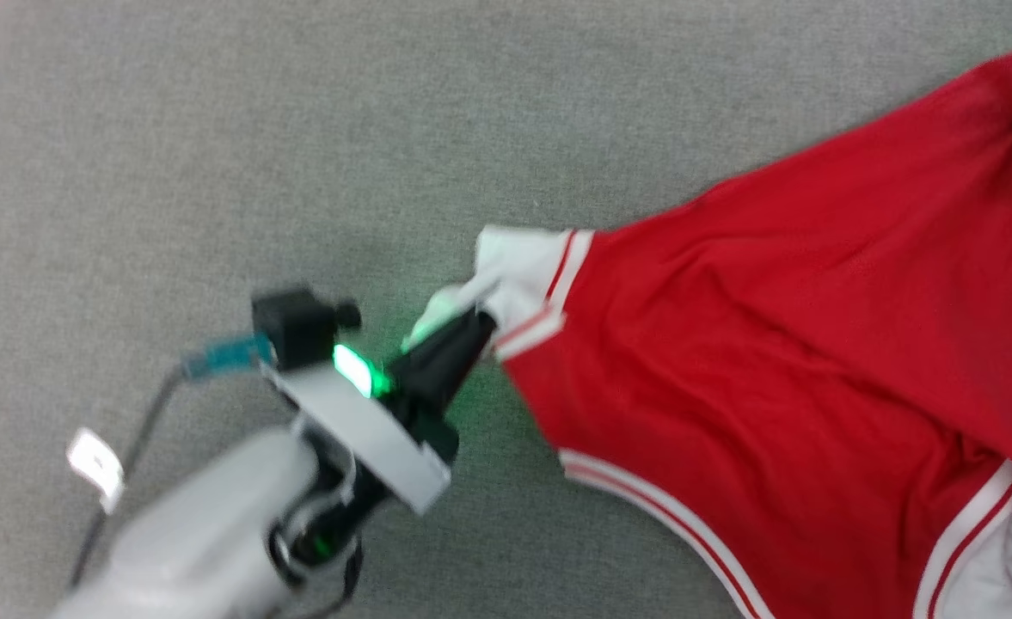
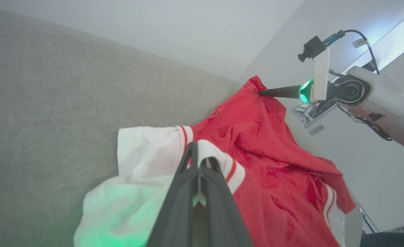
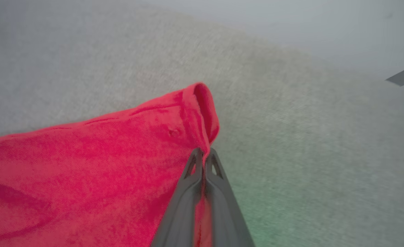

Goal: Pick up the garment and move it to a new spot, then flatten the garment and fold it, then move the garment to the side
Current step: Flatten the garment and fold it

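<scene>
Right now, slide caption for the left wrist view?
Left hand shut on the white sleeve of the garment, right hand pinching its far red corner, above grey surface.

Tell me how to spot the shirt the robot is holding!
Look at the big grey surface. On its right side is the garment, pinched at a sleeve by the left end effector. It is the one bright red thing, with white sleeves and striped trim.
</scene>
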You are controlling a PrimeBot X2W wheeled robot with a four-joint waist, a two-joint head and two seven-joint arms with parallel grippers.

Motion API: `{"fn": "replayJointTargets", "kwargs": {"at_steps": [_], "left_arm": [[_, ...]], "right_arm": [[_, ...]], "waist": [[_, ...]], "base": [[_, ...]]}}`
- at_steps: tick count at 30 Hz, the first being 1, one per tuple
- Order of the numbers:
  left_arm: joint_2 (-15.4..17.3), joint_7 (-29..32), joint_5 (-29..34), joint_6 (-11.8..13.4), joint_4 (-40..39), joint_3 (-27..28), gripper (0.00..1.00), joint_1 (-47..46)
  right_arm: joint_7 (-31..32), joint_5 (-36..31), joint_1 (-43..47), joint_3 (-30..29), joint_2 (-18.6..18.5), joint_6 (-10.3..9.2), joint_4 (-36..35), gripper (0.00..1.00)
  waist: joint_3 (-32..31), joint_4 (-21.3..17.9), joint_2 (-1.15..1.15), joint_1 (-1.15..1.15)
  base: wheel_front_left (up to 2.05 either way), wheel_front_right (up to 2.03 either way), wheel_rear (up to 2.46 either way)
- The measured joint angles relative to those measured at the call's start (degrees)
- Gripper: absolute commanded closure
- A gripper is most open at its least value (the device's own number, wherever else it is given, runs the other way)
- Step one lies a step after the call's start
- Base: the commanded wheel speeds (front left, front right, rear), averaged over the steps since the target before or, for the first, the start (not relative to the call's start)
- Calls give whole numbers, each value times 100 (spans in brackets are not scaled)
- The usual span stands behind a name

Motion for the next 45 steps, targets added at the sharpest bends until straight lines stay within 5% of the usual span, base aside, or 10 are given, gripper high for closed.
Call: {"fn": "replayJointTargets", "kwargs": {"at_steps": [7, 12, 24, 34, 39, 45], "left_arm": [[149, 470, -1135, 0, -162, 243, 100, -1553], [156, 981, -1644, 0, 500, 587, 100, -3091], [-642, 394, -1149, -7, 3408, 1223, 100, -6232], [-422, 211, -1817, -5, 2324, 948, 100, -4663], [-102, 123, -2117, -5, 927, 573, 100, -3094], [410, -10, -2127, -5, -49, 281, 100, -1495]], "right_arm": [[-512, -126, -727, -575, 219, -1, 728, 100], [-1099, -444, -1669, -1110, 558, -1, 1304, 100], [-2862, -1187, -3473, -2038, 1307, 1, 2559, 100], [-2753, -991, -2384, -1670, 1548, 0, 2648, 100], [-2526, -545, -1086, -1210, 1381, -1, 1814, 100], [-2309, 265, 524, -996, 771, -1, 480, 100]], "waist": [[-20, -140, 0, 0], [124, -302, 0, 0], [378, -812, 0, 0], [383, -827, 0, 0], [287, -775, 0, 0], [46, -748, 0, 0]], "base": [[0, 0, 0], [0, 0, 0], [0, 0, 0], [0, 0, 0], [0, 0, 0], [0, 0, 0]]}}
